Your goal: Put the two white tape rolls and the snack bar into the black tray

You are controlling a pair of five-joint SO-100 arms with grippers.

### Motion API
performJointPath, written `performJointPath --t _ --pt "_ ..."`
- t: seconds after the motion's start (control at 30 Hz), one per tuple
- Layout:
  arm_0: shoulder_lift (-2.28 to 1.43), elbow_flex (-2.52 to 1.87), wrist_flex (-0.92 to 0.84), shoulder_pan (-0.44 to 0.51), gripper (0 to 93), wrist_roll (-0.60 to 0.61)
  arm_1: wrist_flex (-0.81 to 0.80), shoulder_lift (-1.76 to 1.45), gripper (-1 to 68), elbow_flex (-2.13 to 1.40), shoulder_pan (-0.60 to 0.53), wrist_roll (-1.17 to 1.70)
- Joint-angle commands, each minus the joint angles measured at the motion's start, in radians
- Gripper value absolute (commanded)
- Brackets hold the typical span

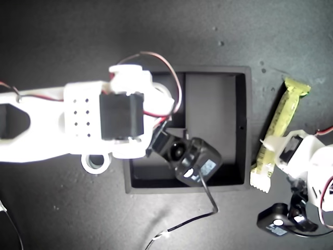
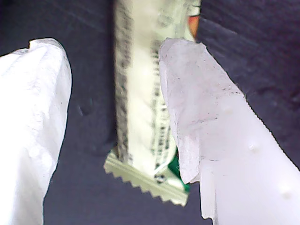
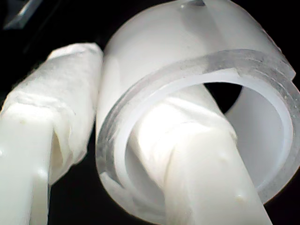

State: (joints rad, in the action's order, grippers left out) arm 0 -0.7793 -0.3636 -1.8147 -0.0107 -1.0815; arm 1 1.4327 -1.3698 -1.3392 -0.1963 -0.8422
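The black tray [image 1: 247, 104] sits mid-table. My second gripper [image 3: 136, 79] is shut on a white tape roll [image 3: 197, 61], one finger through the ring and one outside its wall. In the exterior view this arm comes in from the left, and the roll [image 1: 164, 96] hangs over the tray's upper-left compartment. The snack bar [image 1: 283, 122] lies slanted on the table beside the tray's right wall in the exterior view. My first gripper [image 2: 112, 56] is open and straddles the bar [image 2: 140, 117] near its crimped end. A small white ring [image 1: 96, 162] shows under the second arm; I cannot tell whether it is a tape roll.
Black wrist cameras hang below each arm, one [image 1: 195, 161] over the tray's lower part and one [image 1: 281, 219] at the exterior view's lower right. A black cable [image 1: 182, 224] trails across the dark table below the tray.
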Motion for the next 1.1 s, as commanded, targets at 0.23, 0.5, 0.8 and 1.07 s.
performJointPath --t 0.23,0.5,0.8,1.07 --pt "0.0 0.051 -0.018 0.021 0.0 -0.018 -0.123 -0.009 29.2 -0.215 0.021 0.518" --pt "0.021 0.078 -0.018 0.014 0.0 -0.015 -0.468 -0.008 17.3 -0.499 0.037 0.397" --pt "-0.021 0.051 -0.02 0.012 0.0 -0.009 -0.275 -0.02 2.8 -0.337 0.04 0.465" --pt "-0.104 -0.023 -0.02 0.002 0.0 -0.005 0.092 -0.009 3.0 0.167 0.028 0.611"
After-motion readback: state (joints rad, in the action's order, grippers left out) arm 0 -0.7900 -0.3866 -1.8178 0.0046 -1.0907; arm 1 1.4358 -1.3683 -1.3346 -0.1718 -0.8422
